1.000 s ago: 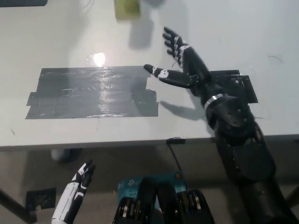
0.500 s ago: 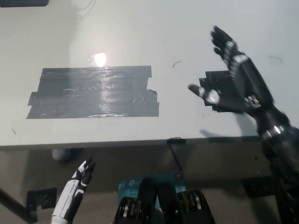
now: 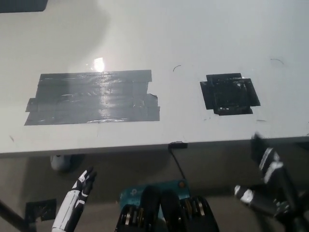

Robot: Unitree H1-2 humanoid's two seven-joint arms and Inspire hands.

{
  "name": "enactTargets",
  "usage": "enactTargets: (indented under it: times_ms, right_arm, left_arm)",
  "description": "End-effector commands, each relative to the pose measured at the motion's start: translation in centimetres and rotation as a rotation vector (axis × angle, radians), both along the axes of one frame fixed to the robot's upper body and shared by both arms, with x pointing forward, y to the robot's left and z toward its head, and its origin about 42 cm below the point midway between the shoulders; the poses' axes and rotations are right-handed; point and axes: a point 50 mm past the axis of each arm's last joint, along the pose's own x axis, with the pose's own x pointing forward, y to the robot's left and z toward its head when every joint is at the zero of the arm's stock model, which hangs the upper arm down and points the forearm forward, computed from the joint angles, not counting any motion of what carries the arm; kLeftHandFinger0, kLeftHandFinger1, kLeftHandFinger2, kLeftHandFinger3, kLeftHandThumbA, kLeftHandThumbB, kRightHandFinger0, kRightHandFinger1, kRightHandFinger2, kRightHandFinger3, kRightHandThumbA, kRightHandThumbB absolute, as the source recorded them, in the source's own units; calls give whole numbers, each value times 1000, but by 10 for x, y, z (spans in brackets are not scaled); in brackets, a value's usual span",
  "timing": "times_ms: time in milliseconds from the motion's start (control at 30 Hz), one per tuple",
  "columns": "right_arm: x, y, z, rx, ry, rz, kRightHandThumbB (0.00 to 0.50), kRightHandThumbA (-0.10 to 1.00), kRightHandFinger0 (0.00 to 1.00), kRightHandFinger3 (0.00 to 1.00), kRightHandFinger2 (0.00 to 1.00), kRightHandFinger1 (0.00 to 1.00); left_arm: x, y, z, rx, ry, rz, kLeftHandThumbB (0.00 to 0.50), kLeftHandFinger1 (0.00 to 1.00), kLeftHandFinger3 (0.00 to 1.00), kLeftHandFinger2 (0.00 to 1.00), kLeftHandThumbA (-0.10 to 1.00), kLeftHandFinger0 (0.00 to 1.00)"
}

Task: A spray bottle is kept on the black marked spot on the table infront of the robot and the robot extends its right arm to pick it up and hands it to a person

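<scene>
No spray bottle shows anywhere, so the black marked spot on the counter lies bare, with the right hand below it, fingers spread and empty (left hand low, loosely open).

Bright overhead glare on the grey tape; right hand motion-blurred.

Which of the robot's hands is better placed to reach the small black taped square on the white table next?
Right. The black right hand hangs open just below the table edge under the small black taped square; the white left hand rests low at far left.
</scene>
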Motion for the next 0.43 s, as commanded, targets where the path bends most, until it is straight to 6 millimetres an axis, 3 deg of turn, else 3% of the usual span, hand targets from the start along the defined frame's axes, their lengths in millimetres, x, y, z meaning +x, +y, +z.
enactTargets:
  times_ms: [0, 100, 233, 400]
  right_arm:
    - [13, 4, -22, 34, -62, -33, 303, 866, 1000, 1000, 1000, 1000]
    - [16, 3, -33, 0, -35, -47, 317, 883, 1000, 1000, 1000, 1000]
    - [14, 5, -44, -22, 1, -17, 278, 863, 1000, 1000, 1000, 1000]
    - [10, 8, -50, -70, 30, -1, 294, 869, 1000, 1000, 1000, 1000]
  left_arm:
    - [-2, 2, 5, -8, -51, 17, 253, 1000, 1000, 1000, 1000, 1000]
    - [-2, 2, 5, -11, -47, 22, 247, 1000, 1000, 1000, 1000, 1000]
    - [-6, 3, 3, -7, -45, 22, 269, 1000, 1000, 1000, 1000, 1000]
    - [-9, 4, 2, -10, -41, 26, 241, 1000, 1000, 1000, 1000, 1000]
